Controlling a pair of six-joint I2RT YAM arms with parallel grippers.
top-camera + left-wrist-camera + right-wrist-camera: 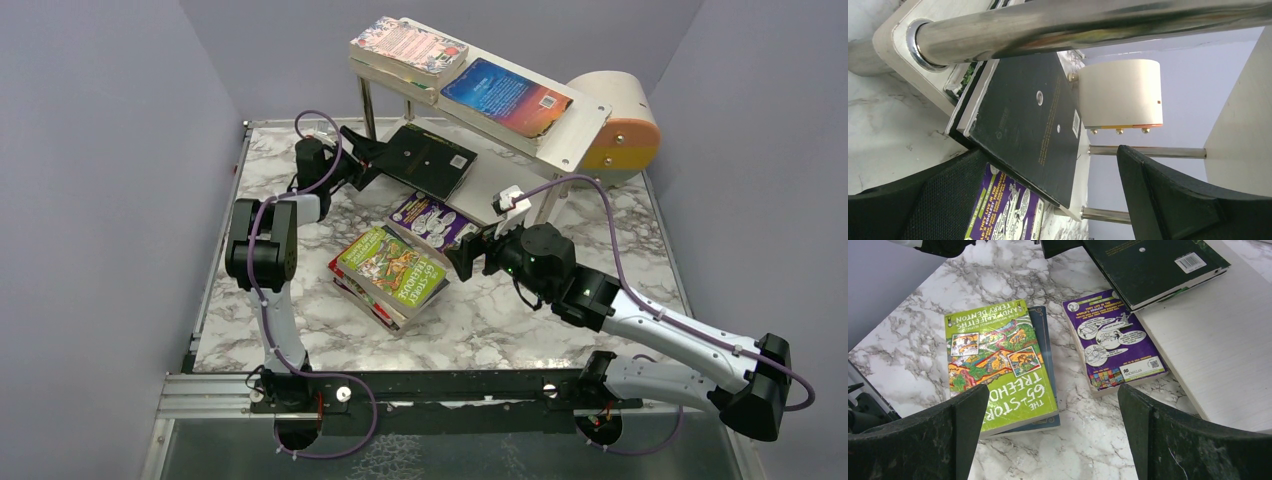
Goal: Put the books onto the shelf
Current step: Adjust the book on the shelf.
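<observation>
Overhead, far right: shelf carries two books on top tier. Black book overhangs lower board, judged not yet pushed home. Left gripper spread at its left edge.

Left wrist: black book's corner between spread jaws, contact unclear.

Right wrist: right gripper spread above green book and purple book, purple flat on table, green atop a stack of books; judged lining up next pick.

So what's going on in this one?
Books are going onto the shelf. The pink-patterned book and blue book already lie on its top board. The black book rests on the lower board, overhanging its edge, with the left gripper open next to it. The right gripper hangs open over the purple book and green book, the purple one on the table, the green one on a stack of other books.
</observation>
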